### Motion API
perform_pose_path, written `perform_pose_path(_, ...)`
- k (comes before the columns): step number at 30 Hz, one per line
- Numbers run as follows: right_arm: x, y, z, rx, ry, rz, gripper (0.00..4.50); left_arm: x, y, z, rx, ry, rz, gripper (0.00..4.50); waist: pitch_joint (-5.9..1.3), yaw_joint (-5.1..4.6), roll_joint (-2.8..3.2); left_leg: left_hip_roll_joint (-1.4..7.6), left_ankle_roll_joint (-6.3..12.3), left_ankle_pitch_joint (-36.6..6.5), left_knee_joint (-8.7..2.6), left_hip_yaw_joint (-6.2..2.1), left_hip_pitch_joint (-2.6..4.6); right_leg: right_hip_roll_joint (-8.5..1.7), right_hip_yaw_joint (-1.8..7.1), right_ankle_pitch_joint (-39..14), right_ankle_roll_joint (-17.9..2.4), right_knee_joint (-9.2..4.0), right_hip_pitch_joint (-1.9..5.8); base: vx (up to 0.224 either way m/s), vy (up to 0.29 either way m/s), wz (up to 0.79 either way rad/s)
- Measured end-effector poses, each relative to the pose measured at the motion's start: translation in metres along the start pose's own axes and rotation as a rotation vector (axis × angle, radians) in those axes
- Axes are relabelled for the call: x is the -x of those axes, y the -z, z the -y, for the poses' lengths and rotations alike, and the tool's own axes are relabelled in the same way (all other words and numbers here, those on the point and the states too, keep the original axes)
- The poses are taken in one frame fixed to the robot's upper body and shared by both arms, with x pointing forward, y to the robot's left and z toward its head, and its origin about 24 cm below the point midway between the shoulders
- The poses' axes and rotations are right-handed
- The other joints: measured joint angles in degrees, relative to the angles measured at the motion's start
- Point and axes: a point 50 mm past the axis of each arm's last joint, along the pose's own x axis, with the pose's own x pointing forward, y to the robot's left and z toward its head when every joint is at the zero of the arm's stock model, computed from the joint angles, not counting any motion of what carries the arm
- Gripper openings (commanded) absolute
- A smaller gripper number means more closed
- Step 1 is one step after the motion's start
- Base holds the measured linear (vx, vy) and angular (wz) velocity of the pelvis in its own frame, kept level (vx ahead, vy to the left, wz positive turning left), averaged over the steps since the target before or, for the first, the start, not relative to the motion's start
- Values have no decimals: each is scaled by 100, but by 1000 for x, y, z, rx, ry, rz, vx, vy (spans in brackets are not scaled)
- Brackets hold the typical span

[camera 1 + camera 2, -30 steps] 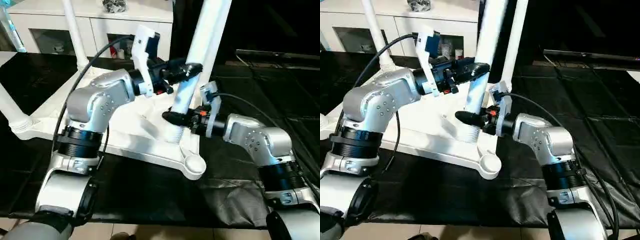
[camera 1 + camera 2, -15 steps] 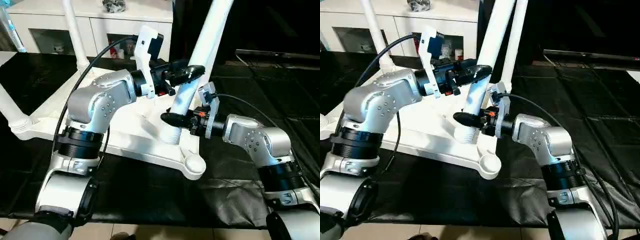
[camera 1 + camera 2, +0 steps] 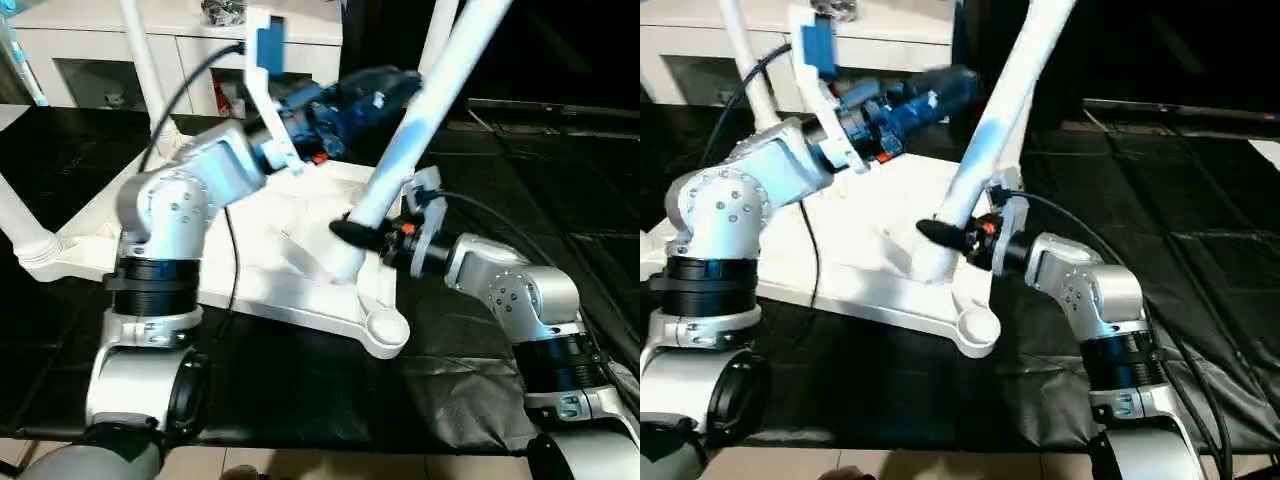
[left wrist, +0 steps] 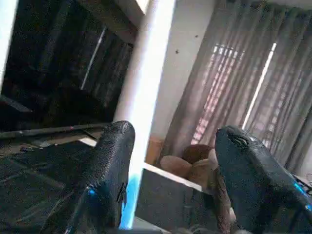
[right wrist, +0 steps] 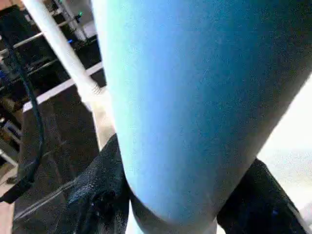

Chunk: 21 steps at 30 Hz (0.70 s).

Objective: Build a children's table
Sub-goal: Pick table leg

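Nearest you, the table top [image 3: 300, 290] lies underside up on the black cloth, one round corner socket [image 3: 386, 328] empty; the right gripper [image 3: 350, 232] clamps the smooth, tapered white leg [image 3: 420, 125] near its base. That leg leans; the left gripper [image 3: 375, 88], higher, gapes off it, so it may tip.

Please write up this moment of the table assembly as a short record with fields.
tabletop: white, lying underside up on the black cloth
fitted legs: three standing in far and near-left corner sockets
empty socket: near corner
leg in work: tilted white leg, lower end on the tabletop
right end effector: closed around that leg near its base
left end effector: open, off the leg
background: white cabinet
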Motion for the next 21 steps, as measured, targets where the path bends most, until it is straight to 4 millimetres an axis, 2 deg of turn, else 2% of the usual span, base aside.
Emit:
perform_pose_path(4, 7, 1, 10, 41, 112, 25, 191, 19, -1, -9, -124, -45, -71, 302, 0, -25, 0, -1, -2, 1, -2, 0, 1, 0, 2, -3, 4, 0, 2, 0, 0, 0)
perform_pose_path(7, 16, 5, 17, 77, 203, 26, 191, 39, 18, -17, -204, -66, -239, 302, 0, -31, 1, -2, -2, 1, -2, 0, 1, -1, 5, -5, 8, -1, 2, 0, 0, 0)
perform_pose_path(11, 31, 8, 18, 107, 279, 53, 191, 62, 53, -18, -203, 14, -456, 302, 0, -49, 3, -2, -3, 0, -7, 2, 4, 0, 8, -8, 7, 1, 0, 0, 0, 0)
perform_pose_path(16, 39, 14, 15, 118, 315, 54, 191, 67, 70, -15, -281, 116, -627, 302, -1, -105, 9, -3, -4, 1, -8, 3, 18, 0, 10, -6, 4, 6, 8, 0, 0, 0)
perform_pose_path(21, 41, 25, 14, 110, 335, 56, 191, 81, 102, -21, -343, 182, -834, 302, -4, -130, 29, -4, -4, 1, -9, 3, 29, 0, 11, -6, 5, 6, 14, 0, 0, 0)
